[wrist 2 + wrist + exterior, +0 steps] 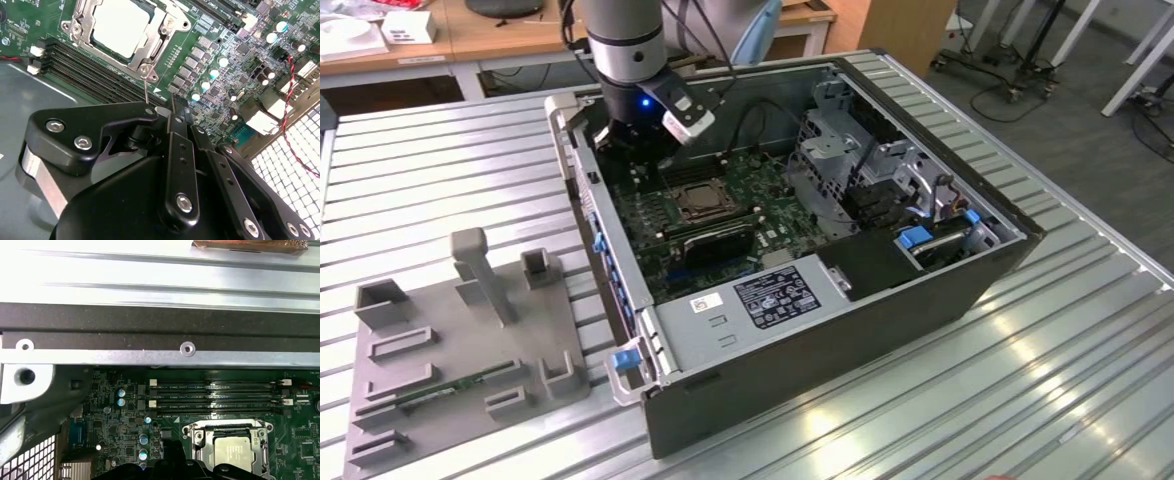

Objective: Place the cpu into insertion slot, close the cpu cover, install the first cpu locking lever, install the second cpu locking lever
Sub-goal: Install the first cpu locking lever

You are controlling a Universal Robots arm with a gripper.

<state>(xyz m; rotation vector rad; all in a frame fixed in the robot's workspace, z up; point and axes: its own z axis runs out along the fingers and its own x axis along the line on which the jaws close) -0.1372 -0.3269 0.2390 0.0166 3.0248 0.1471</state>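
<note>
The cpu [121, 24] lies in the insertion slot [698, 203] on the green motherboard, its silvery top showing through the window of the cpu cover [156, 44]. The cover lies flat over it. The same chip [233, 450] and frame [227, 430] appear in the first wrist view. A thin metal locking lever [145, 86] runs from the socket's corner toward my fingertips. My gripper [174, 103] hangs low inside the case [638, 135], just beside the socket, fingers shut together next to the lever's end. Whether they touch the lever I cannot tell.
Long black memory slots [215, 395] lie between the socket and the case wall [160, 357]. A metal drive cage [834, 150] and a power supply [767, 295] crowd the exterior view's right. A grey fixture [467, 340] stands on the ribbed table at the left.
</note>
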